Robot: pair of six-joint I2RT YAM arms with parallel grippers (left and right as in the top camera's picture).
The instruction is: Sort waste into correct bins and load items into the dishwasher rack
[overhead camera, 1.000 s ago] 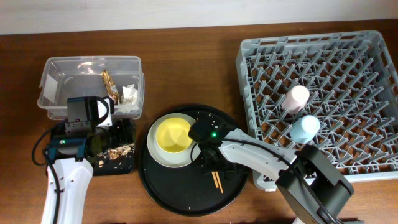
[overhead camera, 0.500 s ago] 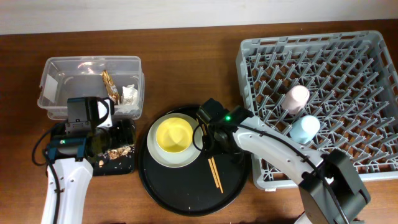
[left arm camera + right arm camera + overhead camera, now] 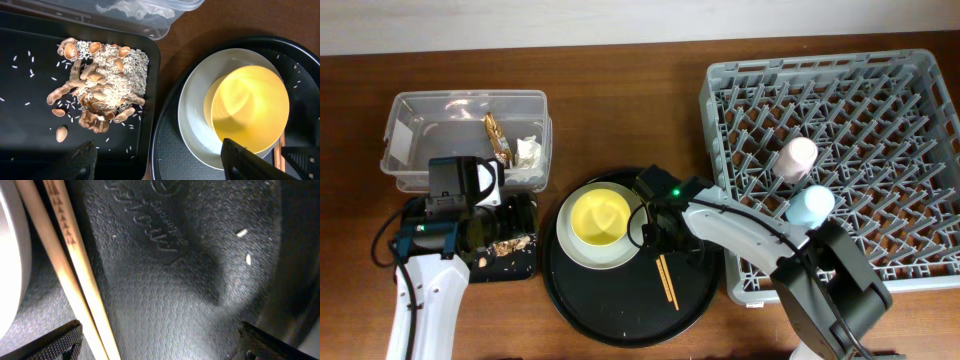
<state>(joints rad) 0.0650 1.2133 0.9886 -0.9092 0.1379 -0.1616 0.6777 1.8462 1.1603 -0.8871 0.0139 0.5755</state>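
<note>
Far left, the clear box (image 3: 420, 120) holds a tissue (image 3: 527, 150) and the gold wrapper (image 3: 496, 135). Just below, food scraps (image 3: 95, 90) sit heaped in the black tray (image 3: 30, 115), with the left fingers (image 3: 82, 159) spread wide and empty above. The waste looks sorted. In the centre, the yellow bowl (image 3: 600, 218) sits on the plate (image 3: 570, 250), with the chopsticks (image 3: 65, 270) beside it on the round tray (image 3: 610, 320). The right fingers (image 3: 55, 341) are open astride them. On the right, the pink cup (image 3: 798, 157) and blue cup (image 3: 810, 207) already stand in the rack (image 3: 740, 90). Bowl, plate and chopsticks are left to load.

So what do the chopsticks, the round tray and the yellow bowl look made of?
Chopsticks: pale wood, matte, with faint grain and printed marks. Round tray: probably black plastic, pebbled texture with moulded lettering. Yellow bowl: smooth and glossy; plastic or glazed ceramic, can't tell which.
</note>
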